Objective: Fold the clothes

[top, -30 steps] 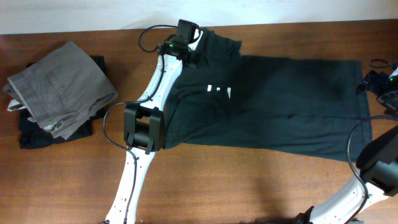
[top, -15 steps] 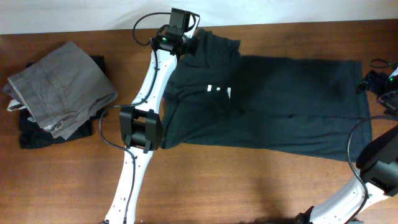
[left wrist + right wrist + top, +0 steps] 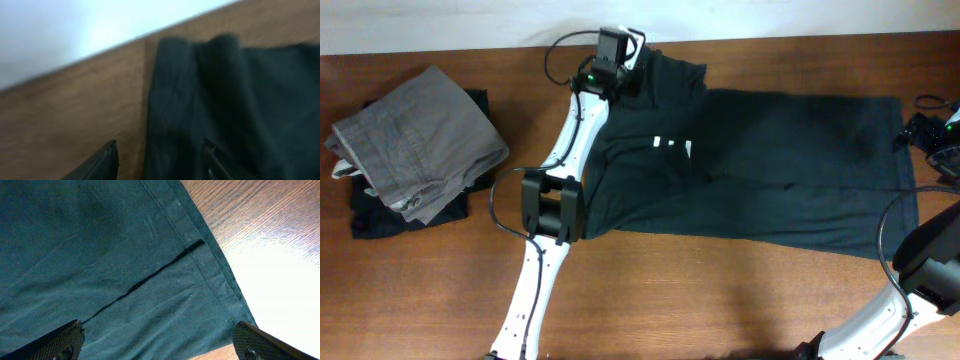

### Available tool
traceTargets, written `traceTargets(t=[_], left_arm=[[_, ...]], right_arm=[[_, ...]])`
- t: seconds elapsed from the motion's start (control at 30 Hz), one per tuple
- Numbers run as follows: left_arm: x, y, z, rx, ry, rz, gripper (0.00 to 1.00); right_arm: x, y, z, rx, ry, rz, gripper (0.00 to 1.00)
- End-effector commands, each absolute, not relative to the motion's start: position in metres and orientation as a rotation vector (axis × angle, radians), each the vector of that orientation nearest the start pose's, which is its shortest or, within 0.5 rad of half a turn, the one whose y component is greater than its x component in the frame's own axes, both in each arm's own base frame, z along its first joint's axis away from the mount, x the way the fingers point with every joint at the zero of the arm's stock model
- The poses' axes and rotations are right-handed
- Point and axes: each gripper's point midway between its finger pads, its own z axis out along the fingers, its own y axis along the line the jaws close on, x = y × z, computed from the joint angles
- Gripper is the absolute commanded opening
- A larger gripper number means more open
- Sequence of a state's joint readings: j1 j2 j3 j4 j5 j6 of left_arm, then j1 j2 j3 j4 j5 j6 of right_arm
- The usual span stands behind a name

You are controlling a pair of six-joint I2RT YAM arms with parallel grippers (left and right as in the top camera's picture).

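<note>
The clothes, a dark charcoal T-shirt point(image 3: 770, 170), lie spread across the table, with a bit of white lettering point(image 3: 670, 145) showing at a fold. My left gripper point(image 3: 620, 60) hovers at the shirt's far left corner near the wall. In the left wrist view the left gripper point(image 3: 160, 161) is open, and the bunched shirt edge point(image 3: 200, 100) lies between and beyond its fingers, not pinched. My right gripper point(image 3: 923, 133) sits at the shirt's right end. In the right wrist view the right gripper point(image 3: 160, 342) is wide open above the hem point(image 3: 200, 255).
Folded grey trousers point(image 3: 420, 140) rest on a black folded garment point(image 3: 380, 215) at the far left. The white wall point(image 3: 75, 30) runs along the table's back edge, close behind the left gripper. Bare wood point(image 3: 720, 300) fills the front.
The left wrist drifted a little left and toward the wall, then eased back. The shirt has stayed flat. The right arm has not moved.
</note>
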State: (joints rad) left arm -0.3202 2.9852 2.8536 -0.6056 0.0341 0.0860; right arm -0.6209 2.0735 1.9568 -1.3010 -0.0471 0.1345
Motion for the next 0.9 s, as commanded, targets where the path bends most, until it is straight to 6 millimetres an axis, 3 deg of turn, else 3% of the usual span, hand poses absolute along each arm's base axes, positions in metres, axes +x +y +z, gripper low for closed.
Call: traceTargets(t=[0.0,0.4,0.6,0.73,0.87], left_arm=[[0.676,-0.236,0.006,0.486,2.255,-0.177,0.53],[0.655,-0.21,-0.032,0.473,2.421,-0.054,0.52],[0.657,-0.212,-0.011,0.471,2.396,-0.067,0.52],[0.661,-0.229,0.011,0.496,2.338,-0.198,0.56],[0.663,-0.239,0.016,0.46,2.317,-0.288,0.57]], right_arm=[[0.36,-0.244,0.135,1.084,2.771,0.014,0.99],[0.36,-0.244,0.135,1.084,2.771,0.015,0.99],[0.36,-0.244,0.135,1.084,2.771,0.015,0.99],[0.36,-0.244,0.135,1.084,2.771,0.015,0.99],[0.36,-0.244,0.135,1.084,2.771,0.014,0.99]])
